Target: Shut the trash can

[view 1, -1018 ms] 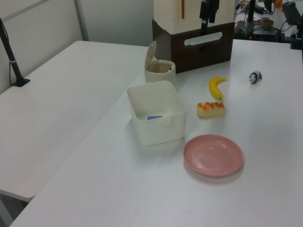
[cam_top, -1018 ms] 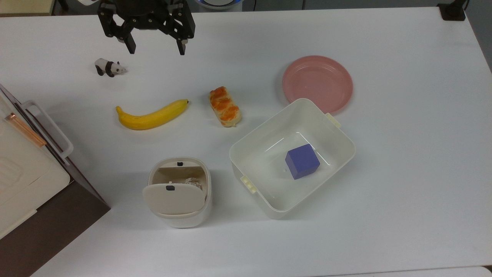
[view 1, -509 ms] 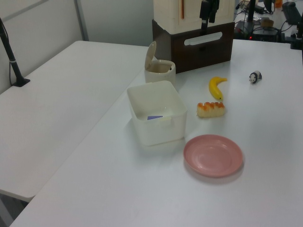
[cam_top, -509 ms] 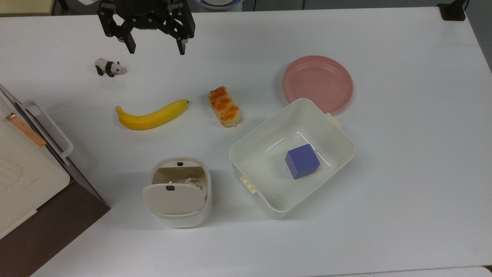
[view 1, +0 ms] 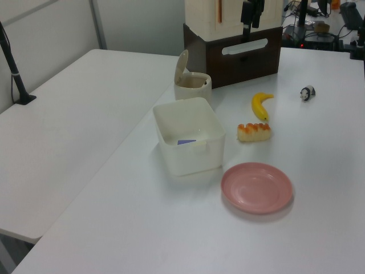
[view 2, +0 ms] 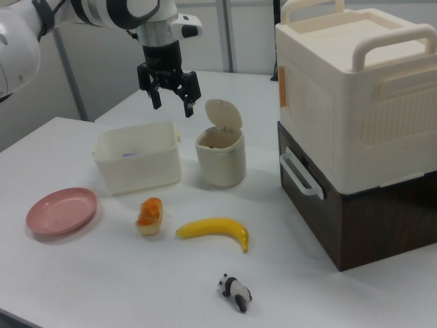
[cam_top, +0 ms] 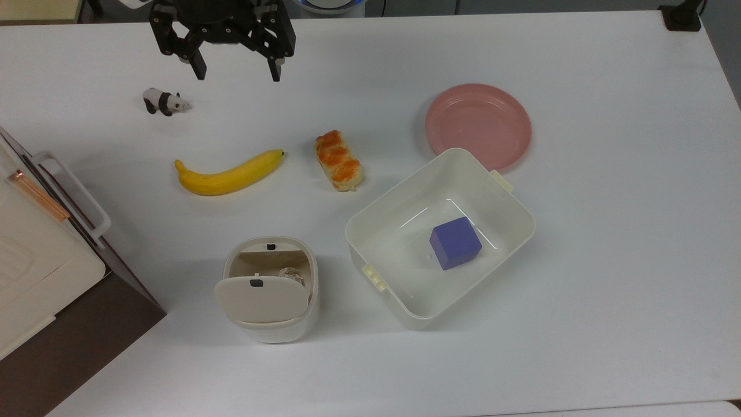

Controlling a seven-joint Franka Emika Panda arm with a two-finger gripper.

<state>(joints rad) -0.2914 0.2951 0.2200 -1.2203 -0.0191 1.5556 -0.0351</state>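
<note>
The gripper (cam_top: 236, 74) is black, with two angular fingers spread apart and nothing between them. In the top view it hangs over the desk's (cam_top: 608, 260) upper edge, above the panda figurine (cam_top: 164, 102).

The trash can (cam_top: 272, 289), a cream-white rounded-square plastic bin, stands near the desk's lower edge in the top view, just beside the white rectangular tub (cam_top: 509, 200). Its smooth beige lid (cam_top: 261, 299) is raised on its hinge, leaving the mouth exposed, and carries a small black button. In the right view the lid (view 2: 223, 114) stands nearly upright.

The glossy tub holds a blue cube (cam_top: 455, 242). A smooth pink round plate (cam_top: 478, 125) touches the tub's far corner. A curved yellow banana (cam_top: 228, 174) and a glazed bread piece (cam_top: 338, 160) lie mid-desk. A ribbed cream box on a dark brown base (view 2: 355, 123) occupies the top view's left edge.
</note>
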